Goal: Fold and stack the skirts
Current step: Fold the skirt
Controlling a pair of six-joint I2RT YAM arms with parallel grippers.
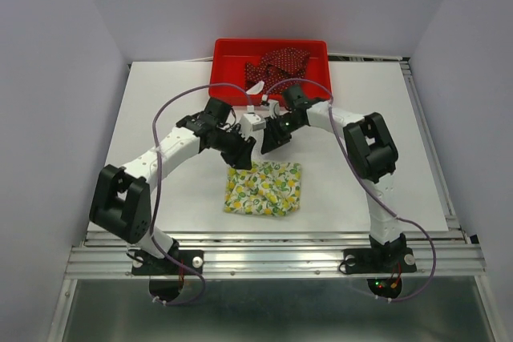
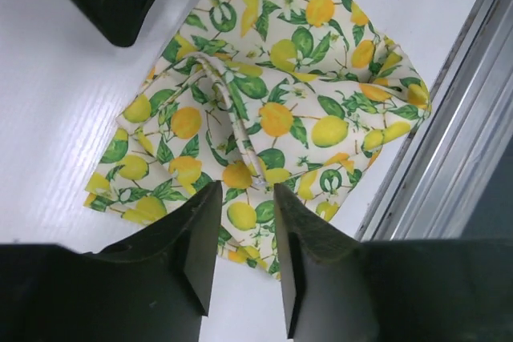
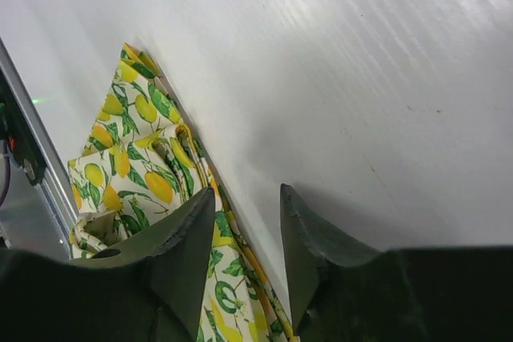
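The cream lemon-print skirt lies folded in a rough square near the table's front edge; it also shows in the left wrist view and the right wrist view. The dark red dotted skirt lies crumpled in the red tray at the back. My left gripper hovers just above the lemon skirt's far edge, open and empty. My right gripper is beside it, just behind the middle of the skirt's far edge, open and empty.
The white table ends at a metal rail just in front of the lemon skirt. Both arms meet over the table's middle, their grippers close together. Purple cables loop above the arms.
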